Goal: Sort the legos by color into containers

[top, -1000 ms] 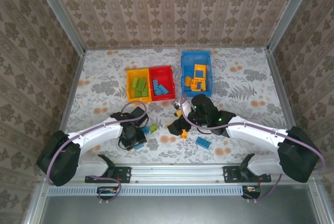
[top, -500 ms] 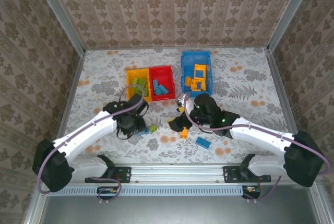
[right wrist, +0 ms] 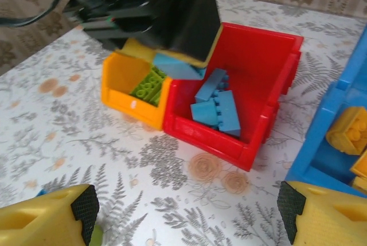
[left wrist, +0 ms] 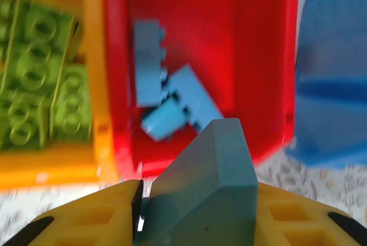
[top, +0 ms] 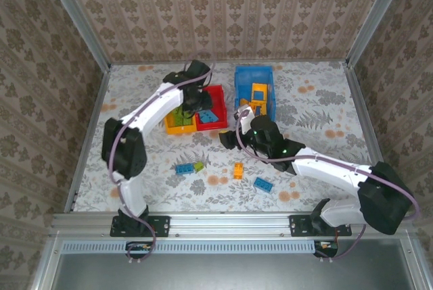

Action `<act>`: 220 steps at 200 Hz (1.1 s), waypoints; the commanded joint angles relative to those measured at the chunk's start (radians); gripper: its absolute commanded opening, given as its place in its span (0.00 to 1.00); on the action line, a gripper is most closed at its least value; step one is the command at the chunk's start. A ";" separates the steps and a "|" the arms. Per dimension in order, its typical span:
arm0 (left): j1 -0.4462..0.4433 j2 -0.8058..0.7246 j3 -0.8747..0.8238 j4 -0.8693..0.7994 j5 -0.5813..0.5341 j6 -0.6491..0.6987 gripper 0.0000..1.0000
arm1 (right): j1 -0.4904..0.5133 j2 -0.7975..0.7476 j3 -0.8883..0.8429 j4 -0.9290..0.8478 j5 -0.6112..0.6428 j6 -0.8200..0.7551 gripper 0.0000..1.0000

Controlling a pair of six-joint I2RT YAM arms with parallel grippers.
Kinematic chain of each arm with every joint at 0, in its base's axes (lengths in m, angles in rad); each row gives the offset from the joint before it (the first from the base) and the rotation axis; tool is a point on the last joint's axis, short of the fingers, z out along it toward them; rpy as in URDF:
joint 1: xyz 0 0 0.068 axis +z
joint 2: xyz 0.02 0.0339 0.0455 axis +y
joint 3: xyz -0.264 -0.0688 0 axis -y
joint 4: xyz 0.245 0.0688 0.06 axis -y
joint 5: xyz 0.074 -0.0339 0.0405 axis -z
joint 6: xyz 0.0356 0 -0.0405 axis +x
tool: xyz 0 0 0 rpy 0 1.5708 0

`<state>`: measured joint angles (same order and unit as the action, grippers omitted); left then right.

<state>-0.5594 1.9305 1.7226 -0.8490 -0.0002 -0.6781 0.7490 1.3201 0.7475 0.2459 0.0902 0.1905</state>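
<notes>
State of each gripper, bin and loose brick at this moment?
left gripper: shut on held blue brick, over red bin edge
right gripper: open, empty
red bin: blue bricks inside
yellow bin: green bricks inside
blue bin: orange bricks inside
loose blue brick, loose green brick, loose orange brick, second loose blue brick: on table, unsorted

Red bin [right wrist: 226, 145] glossy plastic; blue bricks [right wrist: 221, 111] matt plastic; tabletop [right wrist: 74, 114] matt floral sheet.
</notes>
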 commanded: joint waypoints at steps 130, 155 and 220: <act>0.050 0.334 0.355 -0.029 0.071 0.103 0.62 | -0.029 0.091 0.153 -0.032 0.149 0.012 0.84; 0.049 0.300 0.339 -0.028 0.075 0.101 0.63 | -0.032 0.047 0.141 -0.082 0.168 0.012 0.84; 0.006 -0.065 -0.037 0.131 0.045 0.129 0.65 | 0.020 -0.051 0.094 -0.506 0.154 0.227 0.74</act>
<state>-0.5243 2.0945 1.8709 -0.8059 0.0647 -0.5804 0.7376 1.2816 0.8616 0.0029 0.2317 0.2813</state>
